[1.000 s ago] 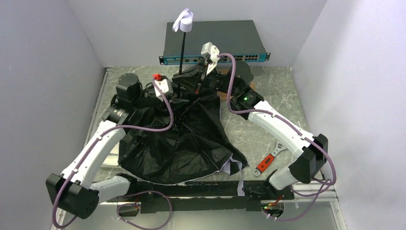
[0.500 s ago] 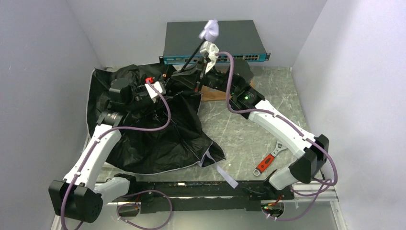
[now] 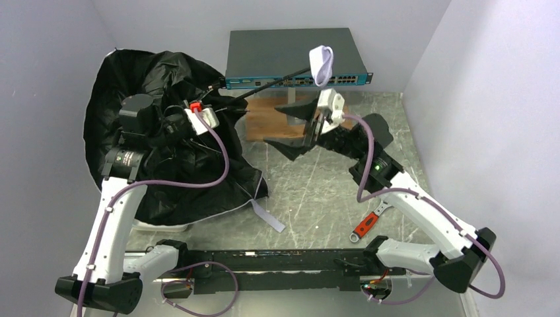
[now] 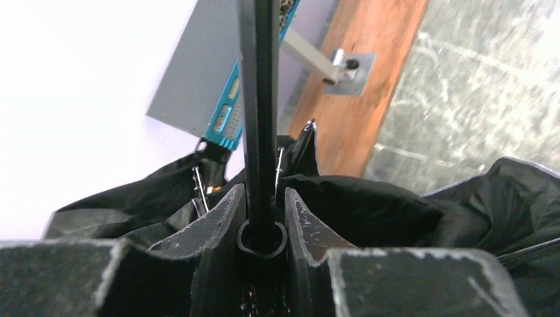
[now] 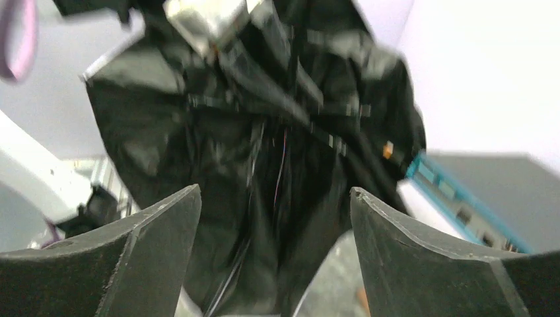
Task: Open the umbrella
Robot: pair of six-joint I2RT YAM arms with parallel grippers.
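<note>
Umbrella (image 3: 165, 132) sits at the left of the tabletop (image 3: 330, 191), half spread. Its black canopy (image 3: 132, 79) billows up against the left wall, the lower folds sag onto the surface, and a pale strap (image 3: 267, 216) trails from the hem. The left hand (image 4: 263, 198) is buried in the middle of the fabric. Its wrist view shows the 2 fingers (image 4: 221, 218) drawn in narrow on the thin black shaft (image 4: 257, 99), with a dark ring seated between them at the base. From there the shaft slants up and to the right across the front of the network switch (image 3: 294, 53). It ends in the small pale handle (image 3: 321, 64), which is in the air with nothing touching it. A wooden board (image 3: 264, 122) lies below. The right hand (image 3: 290, 129) hovers near that board, fingers spread wide and nothing between them. Its own view, somewhat blurred, looks into the canopy's ribs. A red-handled wrench (image 3: 366, 224) lies well apart at the right.

The step in hand looks like the spreading itself: the canopy is partly out but does not appear taut or locked. The next move probably calls for the right hand to take the handle or upper shaft as a counter-hold. The left hand could then drive the slider along the shaft toward the crown until the ribs tighten. Whether the ring it holds is that slider cannot be told.
</note>
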